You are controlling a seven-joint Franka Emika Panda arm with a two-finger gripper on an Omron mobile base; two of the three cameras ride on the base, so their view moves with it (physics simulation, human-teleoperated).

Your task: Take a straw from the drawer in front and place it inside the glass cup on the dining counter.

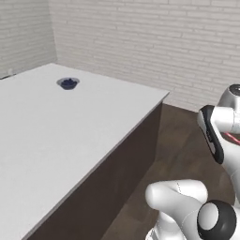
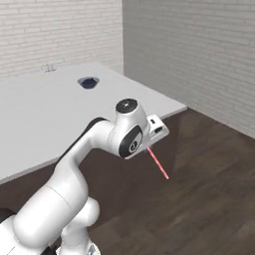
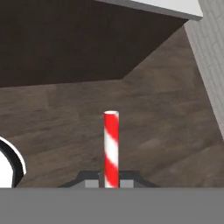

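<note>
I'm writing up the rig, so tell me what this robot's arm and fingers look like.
A glossy white, rounded, tube-like arm with dark grey to black joint rings and round caps, one showing a small pale mark. The boxy white hand ends in two small dark grey fingers.

Kitchen, probably: white dining counter (image 1: 70, 126) (brick walls), berry bowl (image 1: 68, 83).

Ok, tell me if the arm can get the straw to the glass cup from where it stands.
Probably not yet. The gripper is shut on the straw low over the floor beside the dining counter, pointing away from the far glass cup. Nothing blocks it, but the distance looks too great.
</note>
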